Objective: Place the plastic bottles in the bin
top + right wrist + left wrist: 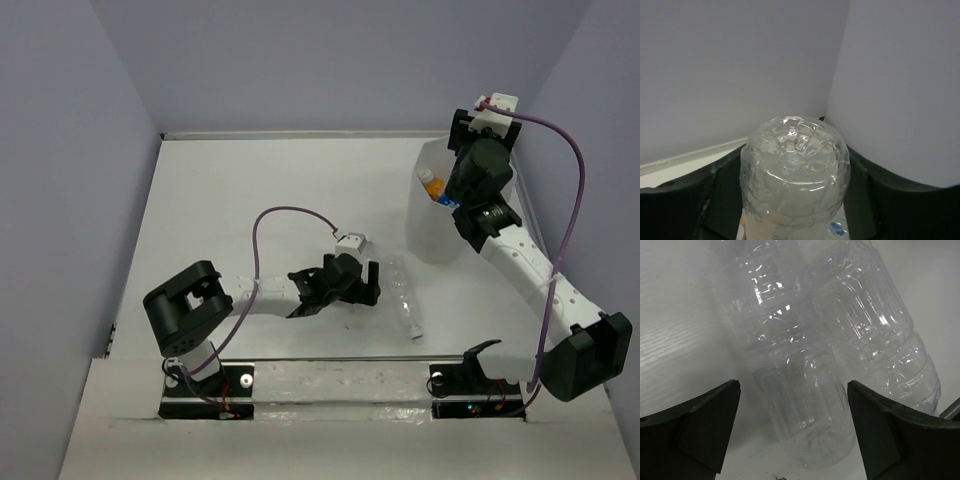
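White table (250,180), orange bottle (431,186) in bin (430,238), right pincer (792,192) gripping clear bottle (794,160), left pincer (794,386) apart

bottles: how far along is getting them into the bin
Done: an orange bottle and a blue-labelled one already sit in the bin. In hand: the right gripper holds a clear bottle over it. Left: two clear bottles lie on the table, the open left gripper straddling one.
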You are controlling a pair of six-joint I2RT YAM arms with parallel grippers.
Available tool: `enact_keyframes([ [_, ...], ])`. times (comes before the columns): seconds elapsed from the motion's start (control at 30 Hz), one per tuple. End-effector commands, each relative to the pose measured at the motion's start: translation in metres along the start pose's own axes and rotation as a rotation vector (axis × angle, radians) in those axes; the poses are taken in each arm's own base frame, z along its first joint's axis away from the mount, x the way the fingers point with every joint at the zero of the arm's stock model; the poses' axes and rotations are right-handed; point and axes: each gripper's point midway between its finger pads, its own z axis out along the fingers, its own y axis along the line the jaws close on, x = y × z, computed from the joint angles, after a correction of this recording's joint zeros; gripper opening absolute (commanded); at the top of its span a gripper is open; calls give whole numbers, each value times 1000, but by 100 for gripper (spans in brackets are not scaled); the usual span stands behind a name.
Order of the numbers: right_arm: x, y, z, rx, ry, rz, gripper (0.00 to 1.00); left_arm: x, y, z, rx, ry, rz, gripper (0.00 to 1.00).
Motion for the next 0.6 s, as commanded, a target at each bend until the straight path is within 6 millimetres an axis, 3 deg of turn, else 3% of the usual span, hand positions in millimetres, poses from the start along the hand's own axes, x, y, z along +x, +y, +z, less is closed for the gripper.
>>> enact_keyframes([
  [0.0, -22, -15, -11, 13, -21, 163, 99, 0, -6, 5, -6, -5, 8, 96],
  [0.1, -40, -15, -21, -58, -37, 223, 100, 5, -8, 8, -10, 3, 20, 94],
  [0.2, -51, -8, -36, -173, -30, 297, 100, 5, -7, 9, -22, -5, 24, 84],
  [0.3, -63, 4, -59, -325, -16, 399, 100, -1, -5, 4, -31, -31, 24, 65],
  [0.33, -62, 17, -72, -428, 19, 429, 100, -5, -2, 0, -39, -47, 23, 53],
  [0.37, -55, 24, -80, -477, 57, 431, 100, -5, 1, -3, -51, -50, 25, 50],
  [0.47, -51, 54, -111, -688, 138, 536, 100, -15, 7, -23, -59, -92, 14, 49],
  [0.57, -34, 75, -141, -831, 212, 582, 100, -26, 12, -39, -67, -140, -5, 48],
])
